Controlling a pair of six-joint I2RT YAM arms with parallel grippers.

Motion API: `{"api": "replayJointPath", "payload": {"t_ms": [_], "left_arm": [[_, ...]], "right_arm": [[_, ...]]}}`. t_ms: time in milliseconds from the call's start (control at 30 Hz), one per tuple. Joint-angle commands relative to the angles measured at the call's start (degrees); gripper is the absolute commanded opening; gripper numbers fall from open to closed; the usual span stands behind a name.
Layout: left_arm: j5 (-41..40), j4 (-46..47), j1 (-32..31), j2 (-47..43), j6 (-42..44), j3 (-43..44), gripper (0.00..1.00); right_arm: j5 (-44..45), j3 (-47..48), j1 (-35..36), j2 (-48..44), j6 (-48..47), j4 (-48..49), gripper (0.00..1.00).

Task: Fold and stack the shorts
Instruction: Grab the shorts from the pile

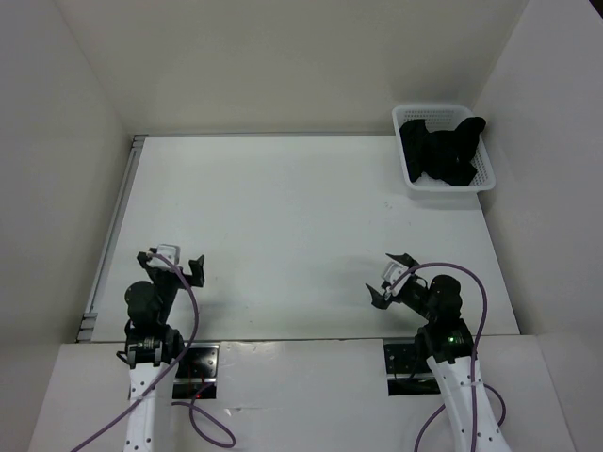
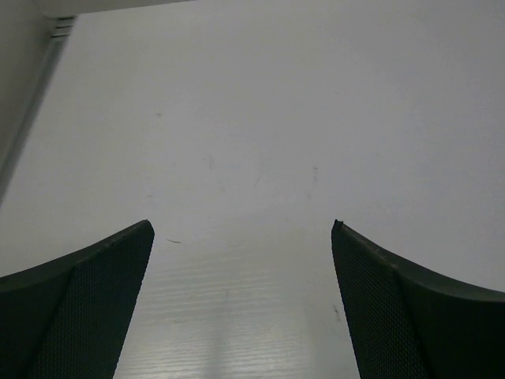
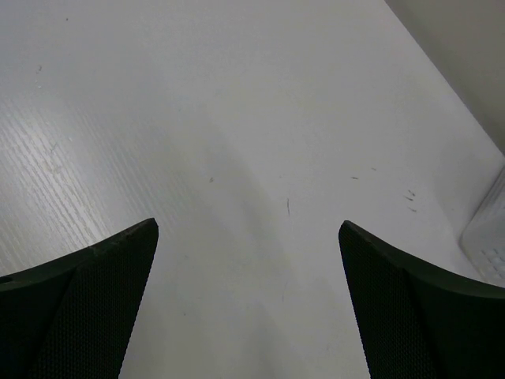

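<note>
- Black fabric: the shorts [image 1: 438,149] lie bunched inside the white plastic basket [image 1: 487,179] at the far right corner of the table [image 1: 283,207]. One part hangs over the basket's right rim.
- My left pincer [image 1: 174,266] sits at the near edge of the table on the left, just ahead of its base. Its jaws stand wide apart with nothing between them. Its wrist view shows only white tabletop between the two fingers [image 2: 87,308].
- My right pincer [image 1: 388,279] sits at the near edge on the right. Its jaws are likewise spread wide and hold nothing, and its wrist view shows tabletop, with the wall and a corner of the basket at the right edge.
- Both pincers are well apart from the shorts. The right one is the nearer to the basket.
- Progress, in my judgement: no step is done. The shorts are not yet out of the basket, spread, folded or stacked.
- Left to do: lift the shorts out, lay them flat on the tabletop, fold them, then set the folded pair down as the stack.
- The drawstring and tag are too small to make out from above.
</note>
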Motion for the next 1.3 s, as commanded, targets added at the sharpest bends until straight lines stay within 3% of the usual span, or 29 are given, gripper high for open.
{"api": "replayJointPath", "payload": {"t_ms": [0, 67, 100, 133, 167, 200, 233, 267, 300, 333, 400, 433, 500, 533, 567, 600, 667, 700, 733, 767, 800, 833, 900, 933, 1000, 1100, 1133, 1167, 1267], "left_arm": [[17.3, -3.15, 0.41, -0.8, 0.16, 1.2, 1.0], [21.62, -4.42, 0.41, -0.8, 0.16, 2.44, 1.0], [28.6, -2.51, 0.41, -0.8, 0.16, 2.44, 1.0], [30.93, -0.22, 0.41, -1.32, 0.16, 2.44, 1.0], [35.22, 0.76, 0.41, -1.33, 0.16, 2.44, 1.0], [43.53, -4.46, 0.41, -1.33, 0.16, 3.05, 1.0], [44.91, -5.73, 0.41, -1.33, 0.16, 3.06, 1.0], [44.93, -3.65, 0.41, -1.33, 0.16, 3.06, 1.0], [43.62, 7.68, 0.41, -0.8, 0.16, 2.36, 1.0], [39.87, 13.54, 0.41, -0.19, 0.16, 2.35, 1.0], [36.68, 19.2, -1.25, 0.95, 0.16, 3.66, 1.0], [34.49, 19.22, -1.96, 4.0, 0.16, 5.41, 1.0], [33.85, 14.76, -3.19, 10.76, 0.16, 14.01, 1.0], [33.85, 12.22, -4.33, 21.68, 0.16, 18.31, 1.0], [33.85, 7.32, -5.21, 28.49, 0.16, 29.14, 1.0], [32.81, 3.62, -6.44, 43.17, 0.16, 35.86, 1.0], [27.13, -7.69, -11.77, 57.14, 0.16, 49.66, 1.0], [25.87, -10.54, -13.46, 62.86, 0.16, 55.56, 1.0], [24.46, -11.88, -15.05, 69.27, 0.16, 62.23, 1.0], [20.36, -12.41, -19.5, 71.08, 0.16, 63.86, 1.0], [17.71, -12.42, -22.07, 72.66, 0.16, 65.62, 1.0], [15.51, -13.64, -24.36, 76.51, 0.16, 67.64, 1.0], [10.05, -18.55, -28.85, 84.75, 0.16, 76.06, 1.0], [8.99, -22.31, -29.47, 87.68, 0.16, 79.23, 1.0], [8.98, -26.11, -29.48, 96.0, 0.16, 88.28, 1.0], [12.92, -27.63, -28.34, 101.05, 0.16, 92.26, 1.0], [12.94, -25.1, -28.33, 101.07, 0.16, 91.4, 1.0], [13.46, -23.86, -27.81, 102.37, 0.16, 90.86, 1.0], [13.98, -22.53, -27.81, 104.75, 0.16, 90.86, 1.0]], "right_arm": [[-0.55, -0.75, 0.47, -0.51, -6.3, 2.43, 1.0], [-4.21, -0.75, 0.47, -0.51, -15.11, 4.79, 0.99], [-6.5, -0.75, 0.47, -0.51, -25.59, 3.94, 0.99], [-7.05, -0.75, 0.99, -0.51, -41.88, 4.45, 0.99], [-7.05, -1.44, 1.0, -0.51, -48.31, 5.59, 0.99], [-7.05, -1.45, 1.0, -0.51, -53.59, 6.29, 0.99], [-7.66, -1.45, 1.0, -0.51, -58.69, 8.82, 0.99], [-8.37, -1.45, 1.0, -0.51, -57.78, 12.5, 0.99], [-10.11, -1.45, 1.0, -0.51, -55.6, 17.59, 0.99], [-10.83, -0.93, 1.0, -0.51, -49.23, 28.78, 0.99], [-13.02, 0.65, 1.0, 0.53, -44.17, 35.28, 0.99], [-13.03, 5.79, 1.52, 1.93, -44.15, 34.35, 1.0], [-11.46, 12.93, 2.13, 11.63, -42.14, 29.08, 1.0], [-9.8, 21.06, 2.14, 16.4, -40.83, 27.76, 1.0], [-7.52, 25.84, 2.84, 21.67, -38.38, 23.31, 1.0], [-1.66, 35.28, 4.23, 32.34, -34.7, 21.44, 1.0], [7.31, 43.6, 6.35, 41.98, -24.96, 20.01, 1.0], [13.36, 46.94, 9.06, 50.9, -12.37, 22.71, 1.0], [26.74, 53.76, 10.21, 55.6, -6.07, 23.69, 1.0], [33.66, 58.27, 10.92, 60.35, 1.21, 23.7, 1.0], [39.56, 70.15, 10.93, 65.7, 16.43, 16.74, 1.0], [44.05, 76.71, 10.32, 76.54, 22.67, 10.58, 1.0], [48.92, 93.19, 8.65, 86.71, 37.93, -5.73, 1.0], [49.8, 96.34, 6.9, 93.98, 42.11, -8.79, 1.0], [48.67, 98.13, 4.52, 97.3, 48.97, -8.92, 0.97], [52.09, 98.3, 0.31, 101.87, 56.71, -7.76, 0.81], [52.62, 98.31, -2.49, 104.75, 58.92, -7.76, 0.77], [54.1, 98.92, -3.91, 106.08, 61.29, -7.76, 0.65], [56.91, 101.1, -6.64, 111.17, 66.68, -7.76, 0.5]]}}
